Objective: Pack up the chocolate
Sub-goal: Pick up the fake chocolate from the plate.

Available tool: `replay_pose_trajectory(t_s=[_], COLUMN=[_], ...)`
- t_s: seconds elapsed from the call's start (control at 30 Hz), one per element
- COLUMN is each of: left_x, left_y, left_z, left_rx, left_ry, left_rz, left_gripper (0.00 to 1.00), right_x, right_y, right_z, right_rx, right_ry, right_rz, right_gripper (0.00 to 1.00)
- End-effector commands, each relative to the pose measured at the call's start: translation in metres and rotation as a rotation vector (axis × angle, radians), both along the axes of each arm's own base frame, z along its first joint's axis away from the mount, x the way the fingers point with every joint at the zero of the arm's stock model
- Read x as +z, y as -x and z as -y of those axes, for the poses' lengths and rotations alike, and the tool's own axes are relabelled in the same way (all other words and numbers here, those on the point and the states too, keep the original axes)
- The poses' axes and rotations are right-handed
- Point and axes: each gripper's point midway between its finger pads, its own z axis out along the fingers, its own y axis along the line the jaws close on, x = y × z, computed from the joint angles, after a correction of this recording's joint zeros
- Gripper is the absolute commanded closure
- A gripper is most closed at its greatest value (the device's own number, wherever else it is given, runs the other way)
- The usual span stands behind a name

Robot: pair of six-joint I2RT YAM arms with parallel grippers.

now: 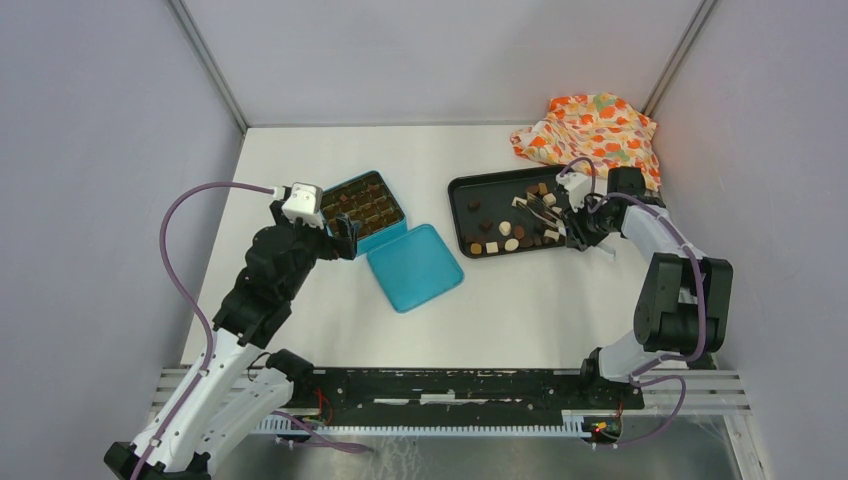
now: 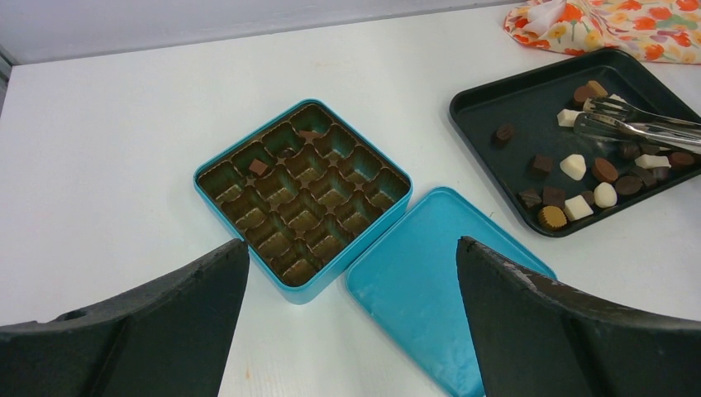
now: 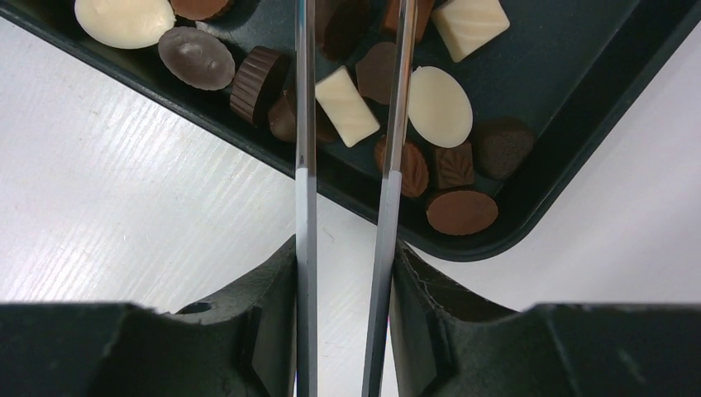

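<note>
Barely begun, with two brown pieces [image 2: 259,167] in the square teal tin [image 2: 253,137] and most small brown and cream chocolates [image 2: 579,169] on the black rectangular tray [image 2: 512,99], where the right gripper [image 3: 345,273] grasps steel tongs [image 3: 306,165] while the left gripper [image 2: 351,244] gapes empty

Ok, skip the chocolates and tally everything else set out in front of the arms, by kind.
teal square tin box: 1
teal square lid: 1
black rectangular tray: 1
orange flowery cloth: 1
metal tongs: 1
Total: 5
</note>
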Motion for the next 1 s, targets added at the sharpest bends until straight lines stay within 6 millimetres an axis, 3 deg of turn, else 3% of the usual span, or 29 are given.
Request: replay_pose_trajectory(t_s=[0.0,0.53,0.8,0.97], left_x=[0.020,0.019,0.019,0.020], left_y=[-0.001,-0.001,-0.001,-0.001], left_z=[0.002,0.001,0.001,0.001], left_rx=[-0.011,-0.009,-0.008,-0.006], left_ry=[0.032,0.032,0.032,0.032], left_rz=[0.058,0.056,0.056,0.060], left_gripper=[0.00,0.00,0.00,0.00], right_x=[0.016,0.019,0.019,0.032], right_y=[-0.016,-0.025,-0.015,-0.015], right_z=[-0.004,-0.006,-0.010,-0.013], right_rx=[0.055,0.112,0.124,0.111], right_ry=[0.000,0.046,0.038,0.019], right_rz=[0.051,0.046,0.046,0.087], right_gripper=[0.56,0.61,0.82,0.93])
